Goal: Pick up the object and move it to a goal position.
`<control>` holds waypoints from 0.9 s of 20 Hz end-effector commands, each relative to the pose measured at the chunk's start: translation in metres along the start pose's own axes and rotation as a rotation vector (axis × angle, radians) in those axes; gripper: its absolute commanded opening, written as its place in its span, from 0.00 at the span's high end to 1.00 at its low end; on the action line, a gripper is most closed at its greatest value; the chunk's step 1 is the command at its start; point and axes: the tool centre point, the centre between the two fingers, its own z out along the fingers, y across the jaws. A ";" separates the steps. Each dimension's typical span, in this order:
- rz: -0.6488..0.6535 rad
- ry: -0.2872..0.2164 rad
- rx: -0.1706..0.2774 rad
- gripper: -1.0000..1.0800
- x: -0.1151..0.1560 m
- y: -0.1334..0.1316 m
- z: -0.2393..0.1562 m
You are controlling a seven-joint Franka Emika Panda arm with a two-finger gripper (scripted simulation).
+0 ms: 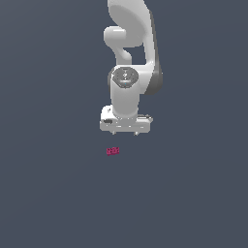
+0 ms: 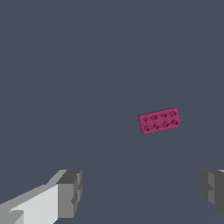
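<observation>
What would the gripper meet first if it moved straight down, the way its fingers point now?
Probably only the bare grey floor. The open gripper points down, and the pink block appears offset from its line, not between the fingers, though depth is unclear.

All I have on my screens apart from the job itself is a flat, matte, dark slate-blue ground surface (image 1: 48,193). It fills the exterior view from edge to edge in one even tone. On the wrist view the same surface (image 2: 65,65) spreads across the whole picture, with only faint, soft shading.
</observation>
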 end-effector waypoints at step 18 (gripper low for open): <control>0.015 0.051 0.029 0.04 0.014 -0.008 -0.024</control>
